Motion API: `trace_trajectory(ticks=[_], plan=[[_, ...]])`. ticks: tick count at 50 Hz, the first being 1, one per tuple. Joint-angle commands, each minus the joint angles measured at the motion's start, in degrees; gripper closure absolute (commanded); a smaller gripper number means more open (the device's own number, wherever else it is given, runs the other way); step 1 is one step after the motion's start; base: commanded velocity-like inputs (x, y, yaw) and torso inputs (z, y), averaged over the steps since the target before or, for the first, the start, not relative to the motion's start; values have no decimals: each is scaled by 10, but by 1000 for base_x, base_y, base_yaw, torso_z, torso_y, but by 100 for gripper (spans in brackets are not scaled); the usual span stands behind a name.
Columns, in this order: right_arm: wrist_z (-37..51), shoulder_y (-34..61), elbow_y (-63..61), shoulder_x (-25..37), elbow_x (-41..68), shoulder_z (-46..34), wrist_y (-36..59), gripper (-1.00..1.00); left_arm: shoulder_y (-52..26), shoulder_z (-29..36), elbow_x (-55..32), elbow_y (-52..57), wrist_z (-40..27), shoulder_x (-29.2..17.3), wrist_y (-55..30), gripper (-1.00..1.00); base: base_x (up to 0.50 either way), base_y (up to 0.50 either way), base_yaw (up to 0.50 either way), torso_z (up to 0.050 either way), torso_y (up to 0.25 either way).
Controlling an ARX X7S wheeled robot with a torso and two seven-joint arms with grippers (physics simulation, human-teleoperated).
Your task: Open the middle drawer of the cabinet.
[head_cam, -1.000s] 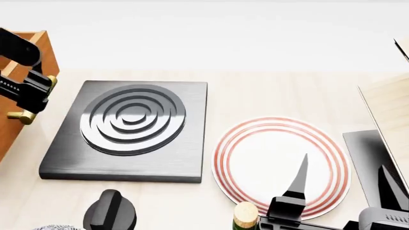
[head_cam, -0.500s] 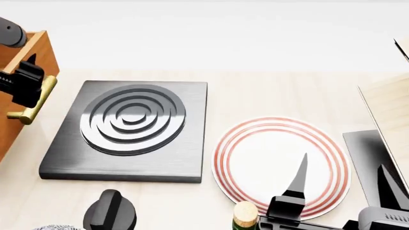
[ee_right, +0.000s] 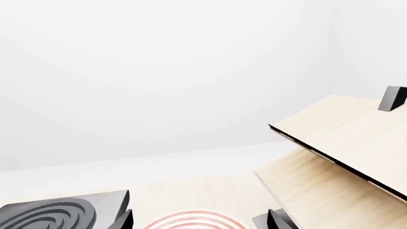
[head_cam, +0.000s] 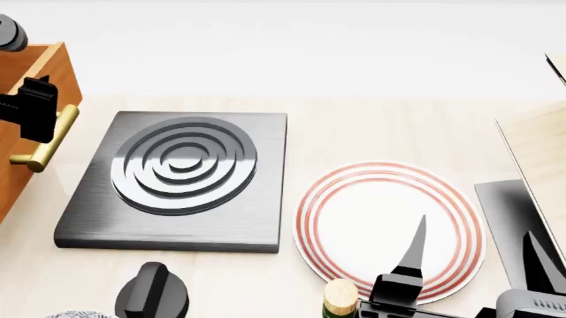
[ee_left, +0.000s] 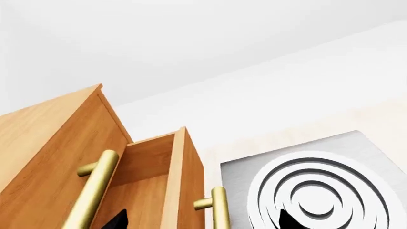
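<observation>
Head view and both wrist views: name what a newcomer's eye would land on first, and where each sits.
The grey hotplate with its silver concentric rings lies left of centre on the pale table. To its right sits a white plate ringed in red. At the far left edge, the orange-brown cabinet has the middle drawer pulled out, with the left gripper by its brass handle.

Left claw [head_cam: 34, 109]: matte black, blocky body with squared edges, seen at the left edge of the head view; a dark grey rounded cylinder sits above it in the upper left corner. Right claw [head_cam: 473, 262]: black, two long tapering fingers [head_cam: 414, 248] ending in sharp points, mounted on a black bracket; grey rounded housing at lower right corner.
</observation>
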Motion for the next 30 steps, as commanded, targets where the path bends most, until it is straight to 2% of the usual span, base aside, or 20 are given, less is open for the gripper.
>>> trace_trajectory(ticks=[1,20,30], plan=[[-1,-4,3,0,0,-3,-5,-100,-8,-3,2,-51,12,17,4,-100,0,0,0,0,0],[-2,-2,6,4,-1,-9,-5,-100,-38,21,29,-150,58,55,10,-100,0,0,0,0,0],[-3,-5,9,3,-3,-10,-11,-100,-47,19,30,-184,59,67,4,-100,0,0,0,0,0]])
